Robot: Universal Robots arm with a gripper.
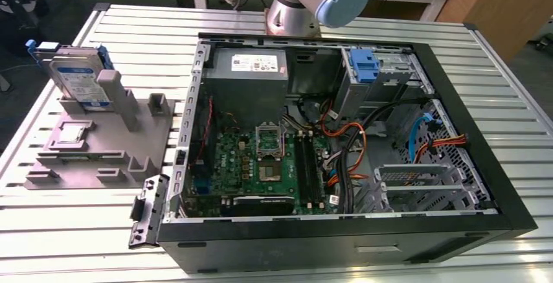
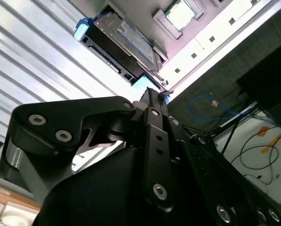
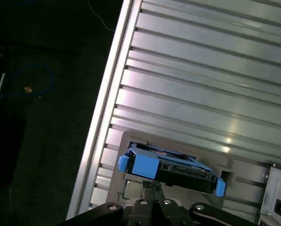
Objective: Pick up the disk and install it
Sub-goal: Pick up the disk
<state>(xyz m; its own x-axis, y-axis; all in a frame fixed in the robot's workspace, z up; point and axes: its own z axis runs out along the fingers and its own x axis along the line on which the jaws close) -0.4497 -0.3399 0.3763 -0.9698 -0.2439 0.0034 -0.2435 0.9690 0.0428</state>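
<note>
Since nothing sits between them, the jaws read as pressed together and empty, poised near the disk in the first wrist view. That disk stands on edge in a matte grey moulded holder, near the far corner of the surface at the exterior view's left, likely so its blue plastic frame is offered for gripping. Ribbed aluminium slats carry everything. The open black steel case sits toward the opposite edge.
</note>
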